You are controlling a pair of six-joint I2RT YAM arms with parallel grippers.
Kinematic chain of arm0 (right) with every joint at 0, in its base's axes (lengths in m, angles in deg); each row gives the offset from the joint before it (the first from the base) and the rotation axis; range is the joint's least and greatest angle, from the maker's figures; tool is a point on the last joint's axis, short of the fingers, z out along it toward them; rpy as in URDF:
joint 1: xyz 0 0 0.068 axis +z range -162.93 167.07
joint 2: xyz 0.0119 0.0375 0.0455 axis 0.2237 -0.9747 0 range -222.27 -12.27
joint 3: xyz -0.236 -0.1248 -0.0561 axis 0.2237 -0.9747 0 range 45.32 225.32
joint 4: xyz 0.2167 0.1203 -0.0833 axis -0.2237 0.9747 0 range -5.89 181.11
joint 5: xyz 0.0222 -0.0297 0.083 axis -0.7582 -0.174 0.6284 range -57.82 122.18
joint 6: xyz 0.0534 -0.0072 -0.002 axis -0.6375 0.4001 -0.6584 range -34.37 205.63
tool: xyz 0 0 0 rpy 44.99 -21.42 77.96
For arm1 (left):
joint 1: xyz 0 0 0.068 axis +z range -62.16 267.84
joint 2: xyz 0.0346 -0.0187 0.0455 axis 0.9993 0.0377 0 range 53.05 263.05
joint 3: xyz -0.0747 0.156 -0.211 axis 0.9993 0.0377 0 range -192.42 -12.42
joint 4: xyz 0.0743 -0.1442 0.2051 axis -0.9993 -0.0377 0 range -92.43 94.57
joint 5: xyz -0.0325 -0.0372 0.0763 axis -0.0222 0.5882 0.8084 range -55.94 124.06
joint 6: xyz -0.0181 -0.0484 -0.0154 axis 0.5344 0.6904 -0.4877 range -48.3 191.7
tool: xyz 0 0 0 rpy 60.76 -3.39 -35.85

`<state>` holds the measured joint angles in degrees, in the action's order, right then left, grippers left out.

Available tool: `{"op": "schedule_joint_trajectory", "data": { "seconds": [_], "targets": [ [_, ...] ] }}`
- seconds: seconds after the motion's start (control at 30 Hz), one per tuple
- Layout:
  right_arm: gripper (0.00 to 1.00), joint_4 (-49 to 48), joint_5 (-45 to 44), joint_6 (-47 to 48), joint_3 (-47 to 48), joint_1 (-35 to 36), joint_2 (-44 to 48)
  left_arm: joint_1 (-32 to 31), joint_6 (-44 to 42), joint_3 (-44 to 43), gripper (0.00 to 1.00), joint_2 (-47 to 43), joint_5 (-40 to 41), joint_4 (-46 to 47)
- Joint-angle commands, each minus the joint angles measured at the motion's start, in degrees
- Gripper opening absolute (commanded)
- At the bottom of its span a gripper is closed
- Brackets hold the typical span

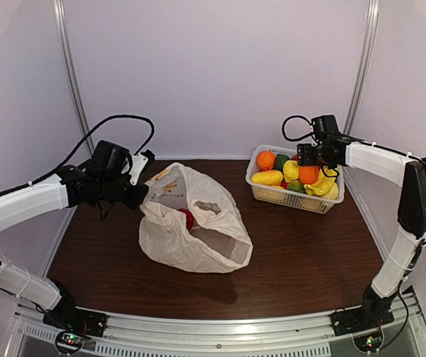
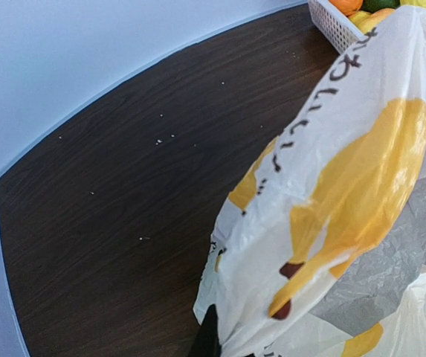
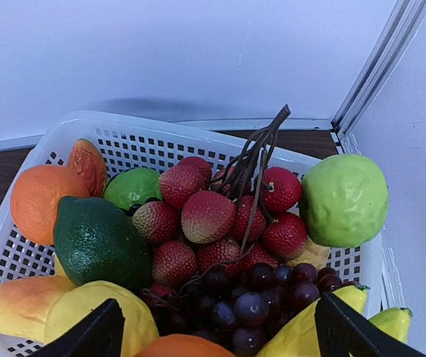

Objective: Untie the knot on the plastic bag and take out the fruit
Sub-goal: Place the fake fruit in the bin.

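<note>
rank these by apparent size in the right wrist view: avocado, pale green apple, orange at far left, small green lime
1. avocado and pale green apple: they look alike, so no ranking.
2. orange, partly behind the avocado.
3. lime, smallest, though partly hidden.

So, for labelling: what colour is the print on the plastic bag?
Yellow-orange patches with dark lettering on the plastic bag, clearest in the left wrist view.

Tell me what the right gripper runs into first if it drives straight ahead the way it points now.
Probably the dark grape bunch in the white basket, centred between the open fingers of the right gripper; the red berry cluster lies just beyond. Depth is uncertain.
</note>
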<state>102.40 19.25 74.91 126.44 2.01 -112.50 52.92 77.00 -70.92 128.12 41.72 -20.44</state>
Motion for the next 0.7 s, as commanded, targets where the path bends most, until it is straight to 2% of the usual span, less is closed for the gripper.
{"op": "schedule_joint_trajectory", "data": {
  "seconds": [0.0,0.4,0.67],
  "targets": [
    [0.9,0.7,-0.95,-0.09,1.14,-0.44,0.46,0.22,0.5,-1.0,0.0,0.6,-0.95,0.05],
    [0.93,-0.24,4.39,0.64,1.06,-0.44,2.83,0.2,0.5,-1.22,0.0,1.38,-2.07,0.05],
    [0.97,-1.54,12.36,2.54,-0.77,-0.22,8.4,0.2,-1.0,-1.25,0.0,0.96,-9.29,0.99]
  ]
}}
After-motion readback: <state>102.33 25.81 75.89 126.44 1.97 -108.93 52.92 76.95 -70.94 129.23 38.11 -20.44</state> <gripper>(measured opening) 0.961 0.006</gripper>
